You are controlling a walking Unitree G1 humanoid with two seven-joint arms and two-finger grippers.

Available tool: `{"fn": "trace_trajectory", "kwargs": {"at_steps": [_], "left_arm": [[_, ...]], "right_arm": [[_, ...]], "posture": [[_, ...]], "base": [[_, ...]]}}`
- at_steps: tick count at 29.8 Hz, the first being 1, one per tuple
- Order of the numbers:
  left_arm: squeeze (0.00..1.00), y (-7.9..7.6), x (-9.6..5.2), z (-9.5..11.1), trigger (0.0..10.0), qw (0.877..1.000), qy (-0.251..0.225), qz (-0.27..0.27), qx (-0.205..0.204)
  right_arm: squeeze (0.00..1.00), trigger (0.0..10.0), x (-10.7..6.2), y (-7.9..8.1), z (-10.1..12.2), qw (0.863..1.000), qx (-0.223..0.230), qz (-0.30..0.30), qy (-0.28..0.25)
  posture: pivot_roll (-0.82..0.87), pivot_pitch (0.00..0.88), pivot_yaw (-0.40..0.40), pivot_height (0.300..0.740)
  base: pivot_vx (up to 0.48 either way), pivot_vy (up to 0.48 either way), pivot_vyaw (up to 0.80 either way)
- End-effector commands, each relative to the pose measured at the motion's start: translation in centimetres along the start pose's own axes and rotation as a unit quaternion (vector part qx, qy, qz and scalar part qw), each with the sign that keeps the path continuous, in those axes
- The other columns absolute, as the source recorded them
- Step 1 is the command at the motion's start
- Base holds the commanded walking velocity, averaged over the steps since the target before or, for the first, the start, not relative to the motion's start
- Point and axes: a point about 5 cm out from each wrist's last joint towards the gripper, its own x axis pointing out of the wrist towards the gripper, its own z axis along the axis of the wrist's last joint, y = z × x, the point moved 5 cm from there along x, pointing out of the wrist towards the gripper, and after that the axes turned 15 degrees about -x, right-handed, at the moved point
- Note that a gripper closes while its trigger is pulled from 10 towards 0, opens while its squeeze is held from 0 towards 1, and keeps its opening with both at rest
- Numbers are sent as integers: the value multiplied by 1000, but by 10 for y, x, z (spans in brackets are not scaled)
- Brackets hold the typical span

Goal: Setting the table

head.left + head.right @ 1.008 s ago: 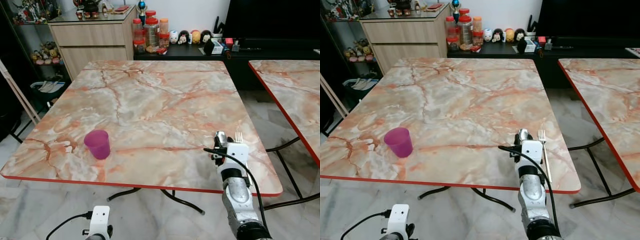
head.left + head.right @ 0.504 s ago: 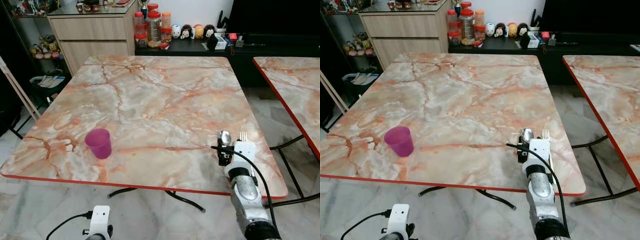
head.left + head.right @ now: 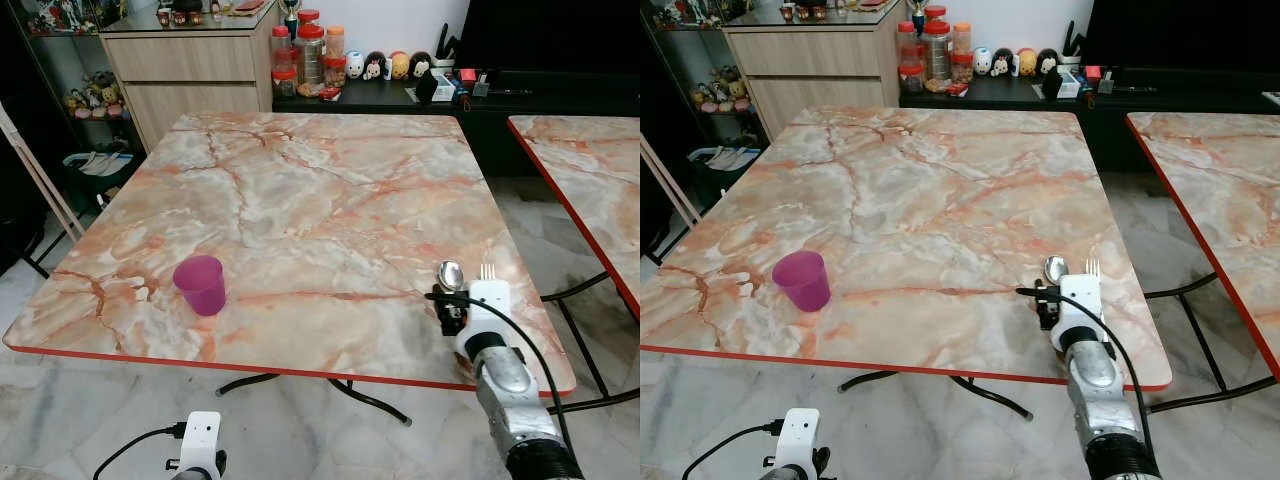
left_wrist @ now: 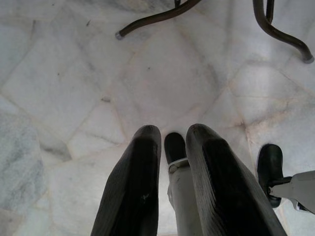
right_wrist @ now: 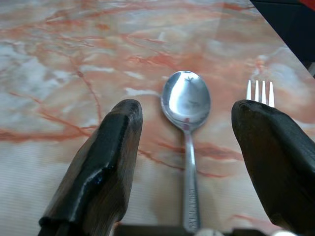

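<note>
A metal spoon [image 5: 186,101] lies flat on the marble table [image 3: 300,200] near its front right corner, bowl pointing away from me. A fork [image 5: 260,91] lies just to its right, parallel to it [image 3: 488,271]. My right gripper [image 5: 189,110] is open and low over the table, its black fingers [image 5: 113,147] set wide on either side of the spoon's handle, apart from it. A purple cup [image 3: 202,285] stands upright near the front left. My left gripper [image 4: 170,142] hangs idle below the table over the floor, fingers close together and holding nothing.
A second marble table [image 3: 590,180] stands to the right across a narrow gap. A wooden cabinet [image 3: 190,75] and a dark shelf with jars and figurines [image 3: 330,65] line the far wall. The table's black legs [image 4: 157,17] curve over the tiled floor.
My right wrist has moved lower and slightly to the right, and the spoon's bowl now shows beyond it beside the fork. The camera has shifted slightly.
</note>
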Motion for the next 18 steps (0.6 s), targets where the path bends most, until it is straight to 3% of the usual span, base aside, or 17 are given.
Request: {"fn": "trace_trajectory", "kwargs": {"at_steps": [1,4,10,18], "left_arm": [[0,2,-1,-3,10000,1000,7,0,9],[0,1,0,-1,10000,1000,6,-1,9],[0,-1,1,2,10000,1000,3,-5,14],[0,1,1,2,10000,1000,3,-1,9]], "right_arm": [[0,10000,2,-11,5,1000,1,-9,-4],[0,10000,0,-17,1,1000,0,-21,0],[0,10000,-3,-14,-11,1000,3,-18,20],[0,10000,4,1,-6,1000,22,1,20]], "posture": [[-90,0,27,740],[-92,0,26,740],[-87,0,30,740],[-84,0,34,740]], "base": [[0,0,0],[0,0,0],[0,0,0],[0,0,0]]}}
